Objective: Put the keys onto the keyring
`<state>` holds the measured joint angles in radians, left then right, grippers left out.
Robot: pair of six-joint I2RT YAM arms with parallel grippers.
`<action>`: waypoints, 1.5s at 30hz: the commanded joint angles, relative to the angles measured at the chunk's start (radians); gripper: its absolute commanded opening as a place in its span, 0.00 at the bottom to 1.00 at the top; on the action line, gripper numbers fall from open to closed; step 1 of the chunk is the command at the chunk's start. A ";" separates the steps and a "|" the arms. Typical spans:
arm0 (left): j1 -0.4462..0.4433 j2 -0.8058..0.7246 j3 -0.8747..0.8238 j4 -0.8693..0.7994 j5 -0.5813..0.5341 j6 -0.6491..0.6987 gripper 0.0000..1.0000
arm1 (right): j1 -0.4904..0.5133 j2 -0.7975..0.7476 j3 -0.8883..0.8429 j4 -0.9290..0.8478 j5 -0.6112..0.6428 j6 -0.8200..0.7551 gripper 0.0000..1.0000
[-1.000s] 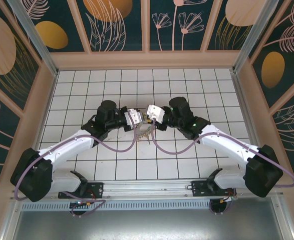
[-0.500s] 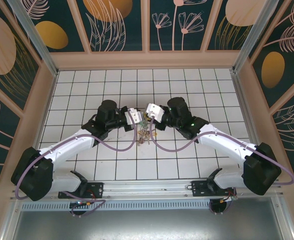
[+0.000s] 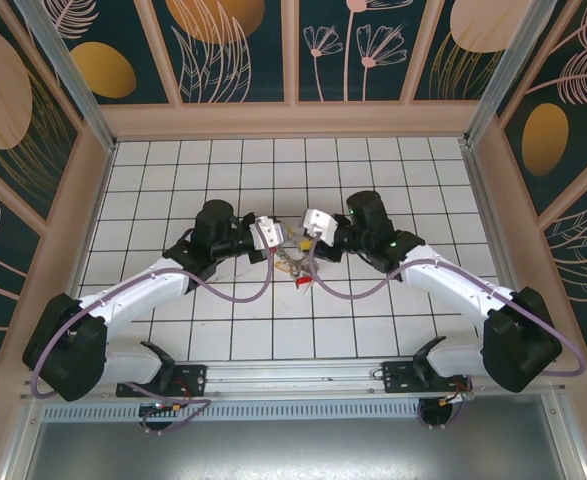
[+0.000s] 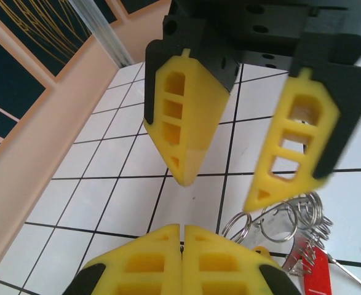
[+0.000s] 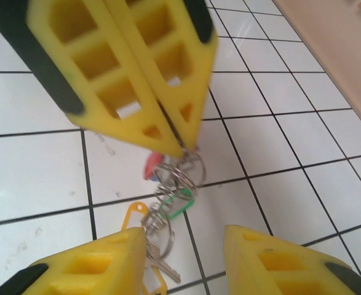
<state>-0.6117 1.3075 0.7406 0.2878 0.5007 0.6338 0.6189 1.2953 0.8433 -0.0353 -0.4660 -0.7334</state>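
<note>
Left claw: your yellow pads are pressed flat together. From the right wrist you see the wire of the keyring caught at their tips.
Right claw: your two fingers stand apart and grip nothing. They face the left claw tip to tip, just beside it.
Keyring: coiled silver wire loops directly under the left claw's tips, between those tips and the right claw's spread fingers.
Keys: bunched on the loops, below the left claw and in line with the gap of the right claw.
Red key: its head lies beyond the closed pads, off to their right in the left wrist view.
Green key: its head sits midway between the two claws, touching the loops.
Yellow key: its head lies just beside the right claw's finger on the left of that view.
Tiled floor: white tiles with dark joints lie beneath both claws. You cannot tell whether the bunch rests on them.
</note>
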 commanded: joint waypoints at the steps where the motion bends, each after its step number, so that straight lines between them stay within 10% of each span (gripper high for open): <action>1: 0.001 0.002 0.015 0.055 0.046 0.002 0.00 | -0.046 -0.003 0.007 -0.044 -0.134 -0.128 0.39; 11: 0.001 -0.004 0.019 0.034 0.077 0.021 0.00 | -0.066 0.154 0.149 -0.204 -0.298 -0.407 0.39; 45: 0.000 -0.008 0.021 -0.010 0.089 0.050 0.00 | -0.078 0.405 0.478 -0.588 -0.471 -0.604 0.29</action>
<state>-0.6117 1.3083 0.7406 0.2584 0.5682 0.6617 0.5320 1.6814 1.2861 -0.5789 -0.8749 -1.3041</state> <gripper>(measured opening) 0.066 0.301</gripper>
